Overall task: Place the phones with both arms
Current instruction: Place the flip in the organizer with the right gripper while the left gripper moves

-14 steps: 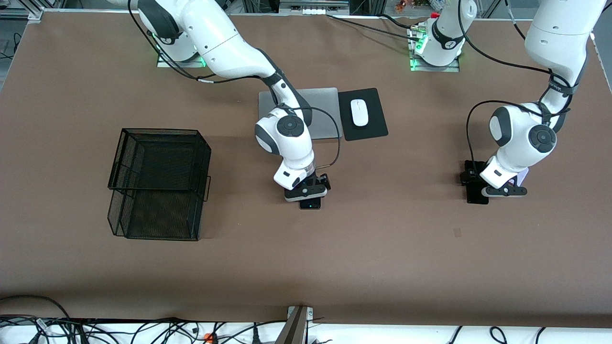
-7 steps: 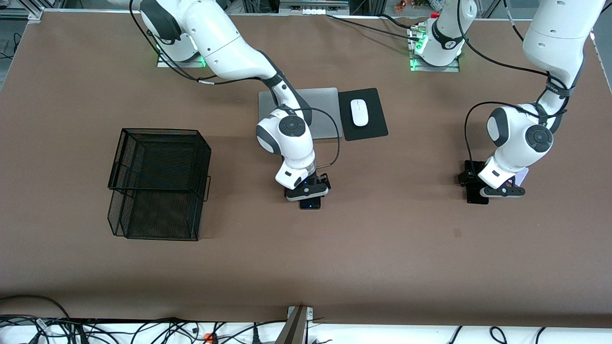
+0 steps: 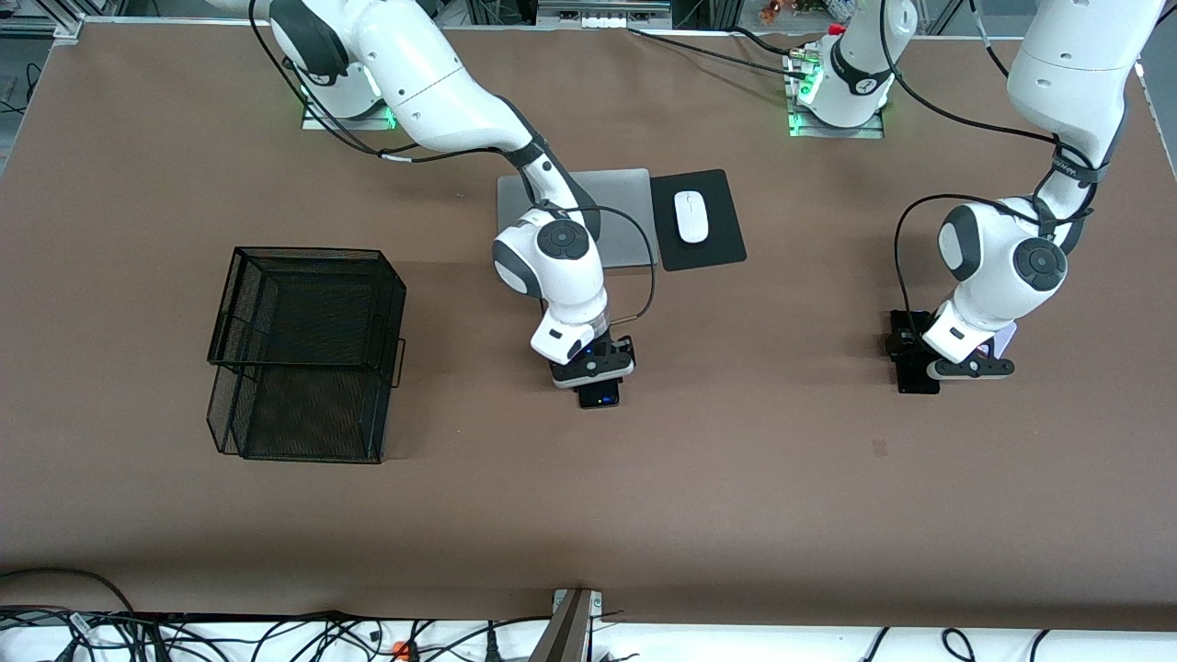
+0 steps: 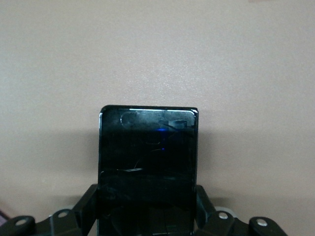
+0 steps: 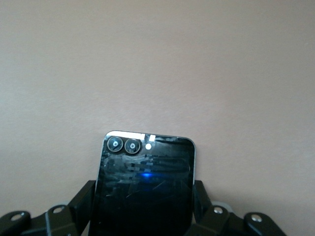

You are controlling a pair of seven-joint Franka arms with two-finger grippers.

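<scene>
The long black slab phone (image 4: 147,167) lay on the brown table (image 3: 736,478) toward the left arm's end, and the left gripper (image 3: 919,363) had its fingers (image 4: 86,206) pressed against the two long edges, closed on it. The small square black flip phone (image 5: 143,187) with two round lenses lay near the table's middle, nearer to the front camera than the silver laptop (image 3: 625,198); the right gripper (image 3: 596,379) fingers (image 5: 81,201) sat against its sides, apparently gripping.

Both phones looked stiff, light, glossy and probably slippery, with glass that could crack; the side edges seemed the safest hold.

Only the wrist views showed finger contact; only the front view showed the black wire mesh basket (image 3: 303,354) and a lilac corner (image 3: 1004,336) beside the left gripper.
</scene>
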